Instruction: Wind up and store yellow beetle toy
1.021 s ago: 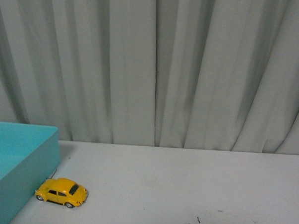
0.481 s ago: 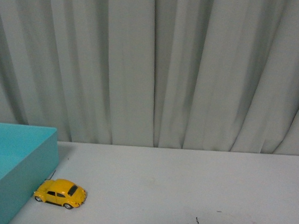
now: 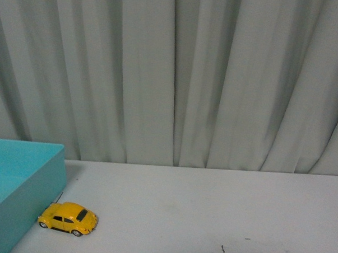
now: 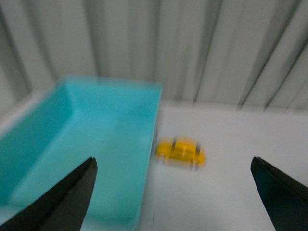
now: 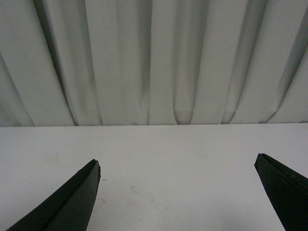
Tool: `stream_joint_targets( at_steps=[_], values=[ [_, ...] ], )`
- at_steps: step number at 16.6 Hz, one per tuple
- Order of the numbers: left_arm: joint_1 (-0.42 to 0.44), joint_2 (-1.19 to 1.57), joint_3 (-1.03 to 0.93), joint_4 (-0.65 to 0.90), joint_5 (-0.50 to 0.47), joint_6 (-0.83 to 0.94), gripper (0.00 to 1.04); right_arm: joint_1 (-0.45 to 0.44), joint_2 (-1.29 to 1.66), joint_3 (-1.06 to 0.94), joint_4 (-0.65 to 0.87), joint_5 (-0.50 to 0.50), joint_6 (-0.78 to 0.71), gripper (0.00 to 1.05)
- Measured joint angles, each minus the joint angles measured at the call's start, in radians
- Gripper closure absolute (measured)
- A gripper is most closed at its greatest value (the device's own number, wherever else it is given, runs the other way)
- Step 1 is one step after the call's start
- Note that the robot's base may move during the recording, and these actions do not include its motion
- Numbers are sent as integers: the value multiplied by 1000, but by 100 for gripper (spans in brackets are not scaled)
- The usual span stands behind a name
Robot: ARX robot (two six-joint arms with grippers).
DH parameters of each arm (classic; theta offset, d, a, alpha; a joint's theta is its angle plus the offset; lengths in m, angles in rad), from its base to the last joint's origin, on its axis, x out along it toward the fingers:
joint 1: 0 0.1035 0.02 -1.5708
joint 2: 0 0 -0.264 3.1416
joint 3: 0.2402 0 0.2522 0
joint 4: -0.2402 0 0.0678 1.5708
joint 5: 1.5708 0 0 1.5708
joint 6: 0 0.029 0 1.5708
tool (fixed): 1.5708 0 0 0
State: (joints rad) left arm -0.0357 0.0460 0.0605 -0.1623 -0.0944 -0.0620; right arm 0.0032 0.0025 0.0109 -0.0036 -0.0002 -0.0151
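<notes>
Hardly anything has shifted in the last second; the toy sits where it was. On the table (image 3: 210, 207), by the front-left corner, the teal box (image 3: 19, 209) stands with the yellow beetle toy (image 3: 68, 218) just beside its wall, long axis roughly along the front edge. The left jaws - spread wide, holding nothing - face it head-on and are nearer. The right jaws, equally released, see only bare table.

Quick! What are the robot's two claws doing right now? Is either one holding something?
Left gripper: open, jaws wide apart, holding nothing.
Right gripper: open, jaws wide apart, holding nothing.
</notes>
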Motion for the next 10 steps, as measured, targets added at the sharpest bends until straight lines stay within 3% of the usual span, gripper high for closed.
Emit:
stream_joint_targets(
  at_steps=[2,4,6,10],
  values=[
    [-92,288,175,-212,-229,-211,7,0,0,0,0,-1,0,7],
    [-90,404,259,-138,-317,-290,7,0,0,0,0,1,1,7],
    [-86,639,410,97,-303,-288,7,-3,0,0,0,-1,1,7],
    [-83,1137,613,337,-211,-162,7,-3,1,0,0,0,0,7]
  ],
)
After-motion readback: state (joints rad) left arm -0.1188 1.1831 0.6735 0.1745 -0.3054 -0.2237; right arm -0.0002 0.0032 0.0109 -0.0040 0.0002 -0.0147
